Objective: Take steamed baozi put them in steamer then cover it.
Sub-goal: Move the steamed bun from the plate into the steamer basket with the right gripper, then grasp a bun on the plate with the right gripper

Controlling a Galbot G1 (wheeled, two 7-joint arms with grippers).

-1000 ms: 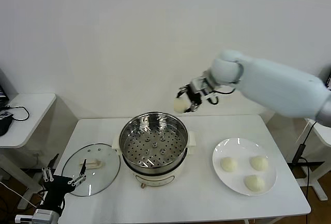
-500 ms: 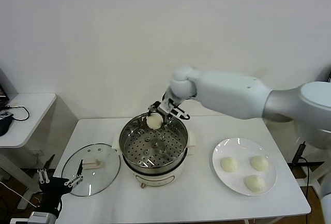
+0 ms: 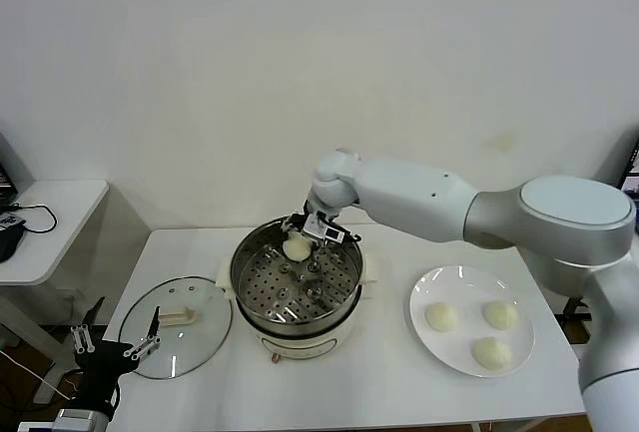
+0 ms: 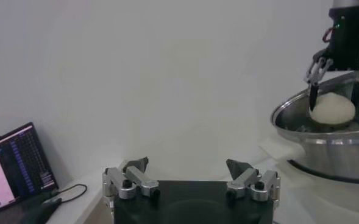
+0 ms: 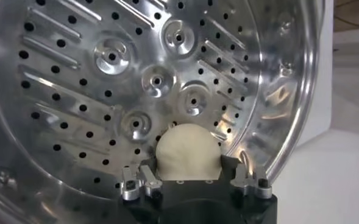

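The right gripper (image 3: 303,235) reaches into the steamer (image 3: 297,287) at its far rim, with one steamed baozi (image 3: 297,246) between its fingers. In the left wrist view the two dark fingertips (image 4: 314,92) stand on either side of the bun (image 4: 331,108), spread about as wide as it; whether they press it or have just come off it is hard to say from here. The bun sits low on the perforated tray (image 5: 136,79), close to the wall.

The right wrist view shows what the head view hides: the bun (image 5: 187,152) lies between the gripper's fingertips, on the tray's holes and ribs. The head view alone shows three more buns (image 3: 442,316) on the white plate (image 3: 429,340) to the steamer's right, and the cover (image 3: 178,324) lying flat on the table (image 3: 399,392) to its left.

The left gripper (image 4: 191,172) is held level, well above the table top, by its left corner, fingers spread wide and holding nothing. A laptop (image 4: 16,164) on a side table appears most clearly in its wrist view.
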